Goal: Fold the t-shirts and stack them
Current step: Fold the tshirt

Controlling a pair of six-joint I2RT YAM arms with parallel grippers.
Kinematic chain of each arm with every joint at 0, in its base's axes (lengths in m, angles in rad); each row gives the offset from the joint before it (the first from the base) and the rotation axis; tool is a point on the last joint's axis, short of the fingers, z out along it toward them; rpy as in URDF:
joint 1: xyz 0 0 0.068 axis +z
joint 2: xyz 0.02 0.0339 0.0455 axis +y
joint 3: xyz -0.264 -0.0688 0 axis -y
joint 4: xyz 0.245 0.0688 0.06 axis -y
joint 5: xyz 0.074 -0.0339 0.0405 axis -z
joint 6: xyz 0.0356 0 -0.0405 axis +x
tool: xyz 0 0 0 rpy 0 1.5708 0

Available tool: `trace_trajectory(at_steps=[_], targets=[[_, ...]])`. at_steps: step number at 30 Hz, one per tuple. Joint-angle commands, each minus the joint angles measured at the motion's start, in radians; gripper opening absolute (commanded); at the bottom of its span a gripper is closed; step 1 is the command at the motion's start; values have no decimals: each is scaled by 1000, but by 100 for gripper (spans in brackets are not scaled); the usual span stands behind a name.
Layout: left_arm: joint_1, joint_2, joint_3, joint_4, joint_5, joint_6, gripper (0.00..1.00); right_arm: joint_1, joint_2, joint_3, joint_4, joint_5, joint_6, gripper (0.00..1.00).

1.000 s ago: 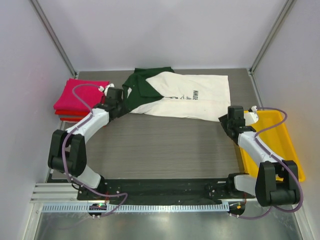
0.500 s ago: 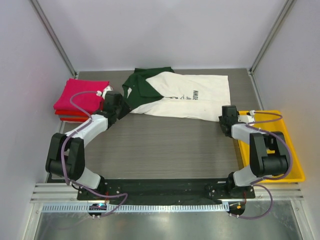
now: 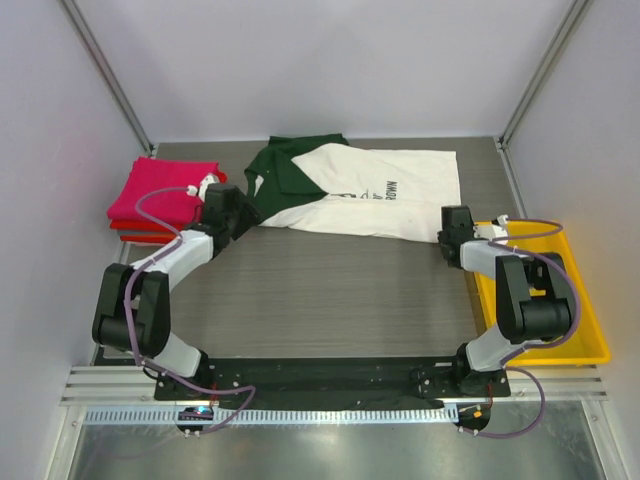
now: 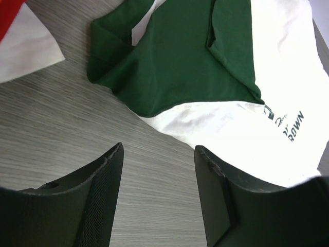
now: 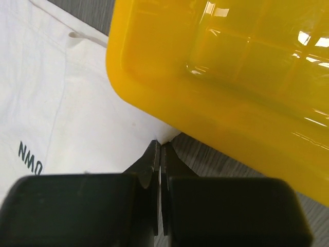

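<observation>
Presently: cream shirt on bench; left gripper jaws apart beside green sleeve; right gripper jaws clamped on shirt corner.

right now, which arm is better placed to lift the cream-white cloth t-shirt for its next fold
Likely the right: the right gripper is shut at a corner of the cream-white cloth t-shirt beside the yellow plastic tray; the left gripper stands open, short of the dark green sleeve.

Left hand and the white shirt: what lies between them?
Only bare table. In the left wrist view, grey tabletop separates the open left hand from the white shirt.
</observation>
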Motion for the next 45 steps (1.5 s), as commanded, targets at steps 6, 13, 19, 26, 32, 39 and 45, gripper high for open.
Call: trace_trajectory(at_steps=[6, 13, 19, 26, 32, 39, 45], targets=[[4, 58, 11, 101, 25, -29, 70, 3, -234, -38, -144, 39, -133, 1], [4, 111, -18, 174, -23, -57, 69, 2, -371, -131, -178, 2, -152, 1], [15, 184, -17, 286, -18, -92, 69, 3, -405, -150, -185, -6, -170, 1], [15, 256, -14, 368, 26, -156, 69, 3, -393, -151, -188, -37, -166, 1], [22, 330, 34, 345, -23, -161, 64, 2, -400, -145, -188, -37, -164, 1], [84, 379, 95, 305, -70, -144, 42, 2, -428, -156, -193, -27, -150, 1], [134, 379, 134, 264, -115, -84, 25, -3, -434, -150, -199, -30, -150, 1]])
